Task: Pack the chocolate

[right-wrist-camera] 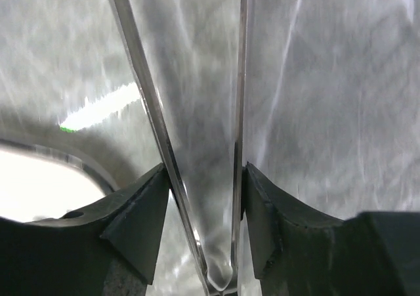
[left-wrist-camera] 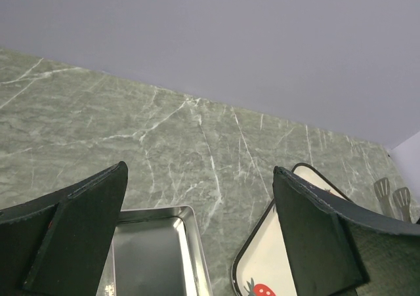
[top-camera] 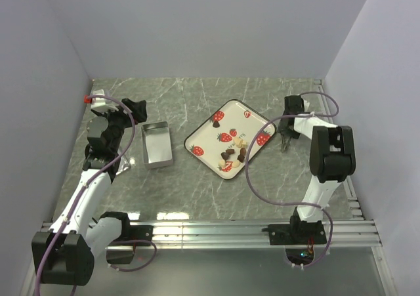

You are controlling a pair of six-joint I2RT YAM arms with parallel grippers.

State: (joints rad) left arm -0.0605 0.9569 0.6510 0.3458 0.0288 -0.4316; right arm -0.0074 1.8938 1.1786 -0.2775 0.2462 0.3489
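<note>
Your left gripper (top-camera: 134, 105) is hovering well to the left of the tray (top-camera: 237, 115), and its jaws are standing wide apart, released, with nothing between them. In the left wrist view its dark fingers (left-wrist-camera: 79, 224) are framing the marbled table (left-wrist-camera: 164, 125). The tin (top-camera: 157, 148) is lying open side up between that gripper and the tray, just beside the tray's left corner but not touching it. The chocolate (top-camera: 235, 153) is sitting on the tray itself, a small cluster of dark and cream pieces gathered toward the tray's near corner among the printed strawberries. Your right gripper (top-camera: 286, 130) is hanging just off the tray's right corner, clenched on a pair of metal tongs (top-camera: 283, 142). In the right wrist view both fingers (right-wrist-camera: 141, 211) are pressing against the two blades of the tongs, whose tips are pointing down toward the table beside the tray
</note>
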